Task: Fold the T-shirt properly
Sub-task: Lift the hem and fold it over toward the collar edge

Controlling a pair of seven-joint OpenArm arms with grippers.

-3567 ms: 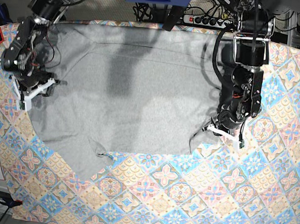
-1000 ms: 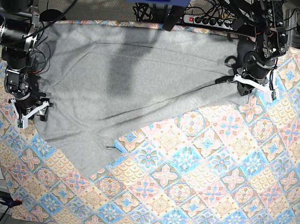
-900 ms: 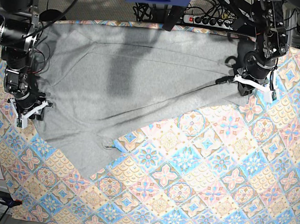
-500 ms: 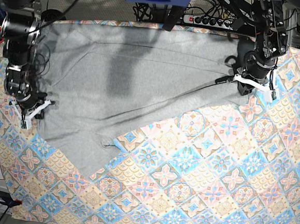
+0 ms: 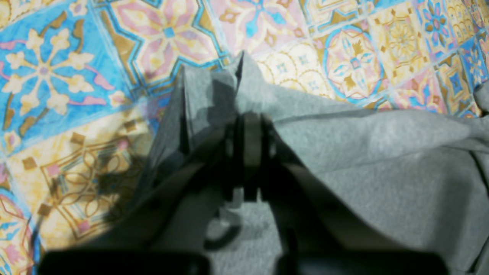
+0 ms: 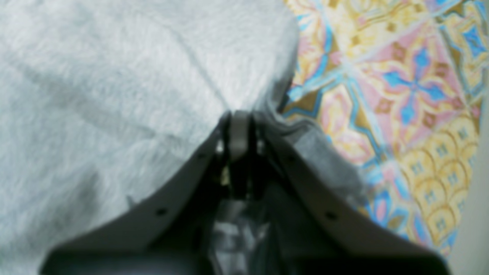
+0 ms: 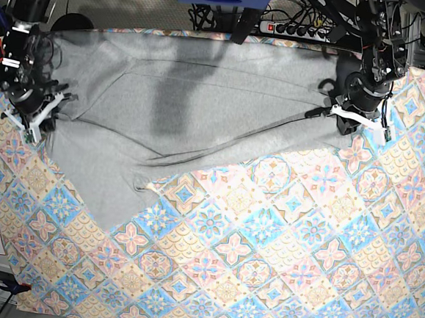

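Grey cloth fills the far half of what we see from the base view: the T-shirt lies spread on the patterned tablecloth, wide along the table's far edge and narrowing to a flap that hangs toward the near left.

We judge the task to be at an early stage. A lower part of the shirt looks drawn up toward the far side, leaving a slanted, rumpled near edge. We see no tidy rectangle, and no lettering shows on the upward side. Squaring the edges and the later folds are left to do.

Our left gripper sits at the shirt's right end. Its wrist view shows the left gripper pressed together on a raised peak of grey fabric, with cloth draping away on both sides.

Our right gripper sits at the shirt's left edge. In its blurred wrist view, the right gripper is drawn nearly together, and the cloth's border appears pinched between its tips, tablecloth showing just beside it.
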